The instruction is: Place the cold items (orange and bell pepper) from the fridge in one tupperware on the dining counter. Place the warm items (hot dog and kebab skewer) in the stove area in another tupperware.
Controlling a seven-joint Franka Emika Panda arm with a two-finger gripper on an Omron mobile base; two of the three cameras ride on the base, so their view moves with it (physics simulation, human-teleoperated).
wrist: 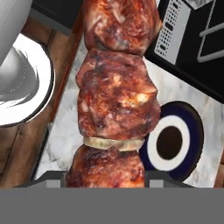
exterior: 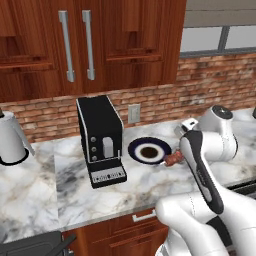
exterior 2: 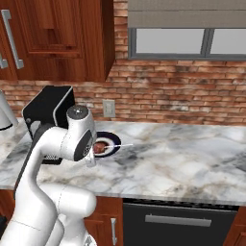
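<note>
A brick back wall rises behind the veined grey-white marble counter [exterior: 60, 185], which carries a boxy black coffee machine [exterior: 100, 140] and a round dark-blue plate [exterior: 149, 150]. The jaws are clamped on the kebab skewer [wrist: 116, 96], lumpy, glossy red-brown meat chunks, held above the counter near the plate.

- A black coffee machine [exterior: 100, 139] stands on the marble counter [exterior: 45, 190], near the brick wall
- Just to its right lies a dark blue plate [exterior: 149, 150] with a white ring and a dark centre
- A piece of browned meat [exterior: 173, 159] sits at the plate's right edge, against the white arm [exterior: 202, 167]
- A white kettle [exterior: 10, 139] stands far left
- 2 cabinet handles [exterior: 67, 46] hang above
</note>
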